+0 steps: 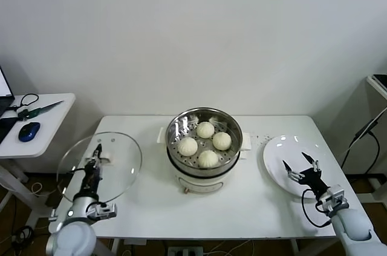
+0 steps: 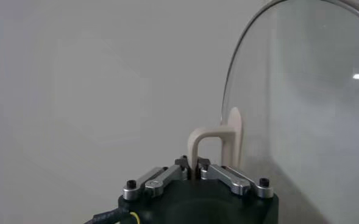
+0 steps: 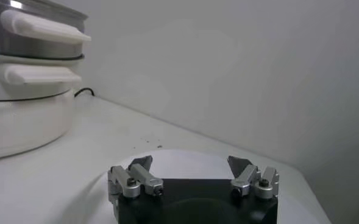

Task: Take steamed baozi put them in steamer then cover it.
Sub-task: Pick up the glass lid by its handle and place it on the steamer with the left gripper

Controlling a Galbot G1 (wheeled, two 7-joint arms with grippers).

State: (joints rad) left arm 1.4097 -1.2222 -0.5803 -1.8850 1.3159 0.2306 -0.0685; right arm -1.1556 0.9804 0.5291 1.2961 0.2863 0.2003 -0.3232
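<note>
I see four steamed baozi sitting on the perforated tray inside the steamer, which stands uncovered near the middle of the white table, toward its back edge; the buns are spaced apart in a loose diamond, none stacked. The steamer's shiny steel pot sits on its white electric base, and from my right wrist view I can make out its white side handles one above the other. The cover, a clear glass lid with a metal rim, is at the table's left edge, well apart from the steamer and tilted up rather than lying flat. My left gripper is clamped tight on the lid's white handle; in the left wrist view the two fingers meet on the thin handle bar and the glass curves away beside it. My right gripper hovers over the white plate on the right side of the table, its fingers spread wide with nothing between them, and the plate's rim shows just below it in the right wrist view. Off to the left stands a small side table with a blue mouse on it.
</note>
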